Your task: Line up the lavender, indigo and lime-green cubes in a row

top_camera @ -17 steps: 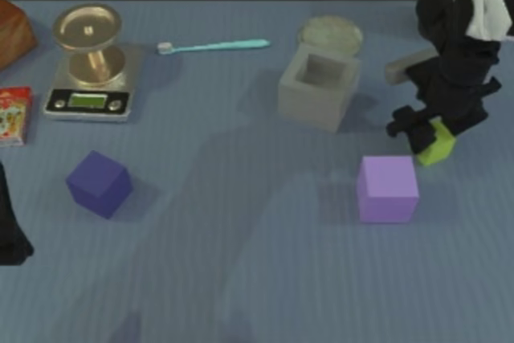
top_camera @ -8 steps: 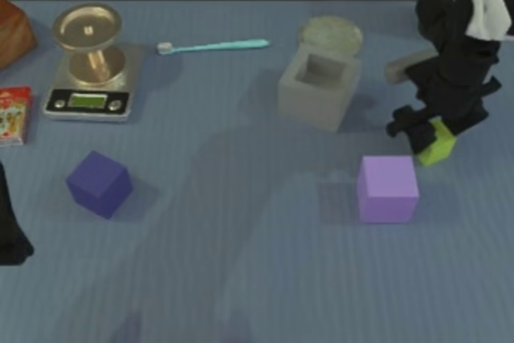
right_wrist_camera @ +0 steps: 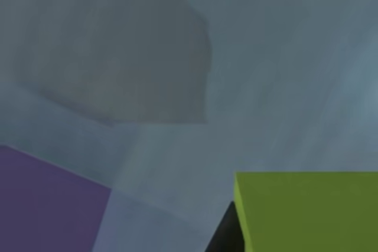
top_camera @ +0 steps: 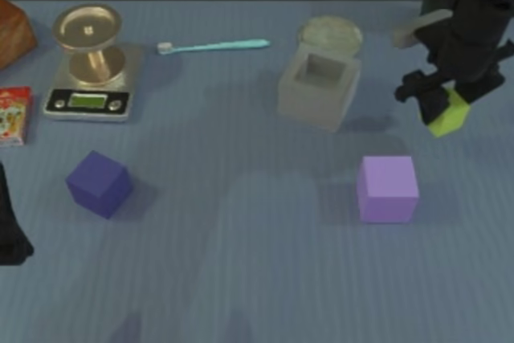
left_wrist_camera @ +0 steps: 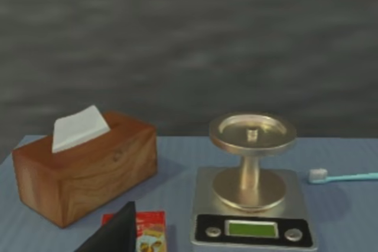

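While my left arm point(top_camera: 12, 234) idles at the table's left edge, my right gripper point(top_camera: 440, 100) clamps the lime-green cube point(top_camera: 450, 114) aloft near the right edge, ready to line it beside the lavender cube point(top_camera: 387, 189).

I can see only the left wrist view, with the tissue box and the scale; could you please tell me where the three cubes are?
Observer: The lime-green cube is at the table's far right, with the right gripper shut on it.
Operator: Thank you. And the lavender one?
Observer: The lavender cube rests on the table right of centre, apart from the grey hollow block behind it.
Operator: Where is the indigo one, please?
Observer: The indigo cube lies on the left side, in front of the scale, with the left arm parked at the left edge.
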Controlling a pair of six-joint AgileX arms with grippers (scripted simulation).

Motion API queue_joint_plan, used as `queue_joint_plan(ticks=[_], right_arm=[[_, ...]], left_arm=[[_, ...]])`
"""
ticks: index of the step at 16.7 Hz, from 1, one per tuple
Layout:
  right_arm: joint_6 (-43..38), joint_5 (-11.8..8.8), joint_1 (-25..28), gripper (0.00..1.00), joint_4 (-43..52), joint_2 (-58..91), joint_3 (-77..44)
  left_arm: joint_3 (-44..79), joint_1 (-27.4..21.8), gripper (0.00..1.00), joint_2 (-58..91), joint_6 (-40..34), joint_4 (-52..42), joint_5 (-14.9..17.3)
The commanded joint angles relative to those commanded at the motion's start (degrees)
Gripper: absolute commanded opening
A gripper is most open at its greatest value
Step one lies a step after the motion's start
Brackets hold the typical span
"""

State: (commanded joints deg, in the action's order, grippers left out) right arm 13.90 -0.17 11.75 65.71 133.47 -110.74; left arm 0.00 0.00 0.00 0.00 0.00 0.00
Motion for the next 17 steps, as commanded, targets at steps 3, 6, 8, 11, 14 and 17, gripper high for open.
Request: queue_joint_plan(ticks=[3, 6, 8, 11, 14, 17], right_arm=[[0.0, 0.0, 0.0, 0.00, 0.3, -0.2, -0.2], [-0.8, 0.0, 0.2, 0.00, 0.0, -0.3, 0.3], [-3.9, 0.1, 2.1, 0.00, -0.4, -1.5, 2.0], [-13.1, 0.4, 6.6, 0.00, -1.4, -5.1, 6.8], [-26.5, 0.7, 12.3, 0.00, -2.8, -9.7, 13.5], [-39.5, 1.1, 18.1, 0.00, -4.2, -14.5, 20.2]], left_arm=[[0.0, 0.0, 1.00, 0.0, 0.0, 0.0, 0.0], [0.0, 0.0, 1.00, 0.0, 0.0, 0.0, 0.0], [0.0, 0.0, 1.00, 0.0, 0.0, 0.0, 0.0], [0.0, 0.0, 1.00, 0.0, 0.0, 0.0, 0.0], [0.0, 0.0, 1.00, 0.0, 0.0, 0.0, 0.0], [0.0, 0.0, 1.00, 0.0, 0.0, 0.0, 0.0]])
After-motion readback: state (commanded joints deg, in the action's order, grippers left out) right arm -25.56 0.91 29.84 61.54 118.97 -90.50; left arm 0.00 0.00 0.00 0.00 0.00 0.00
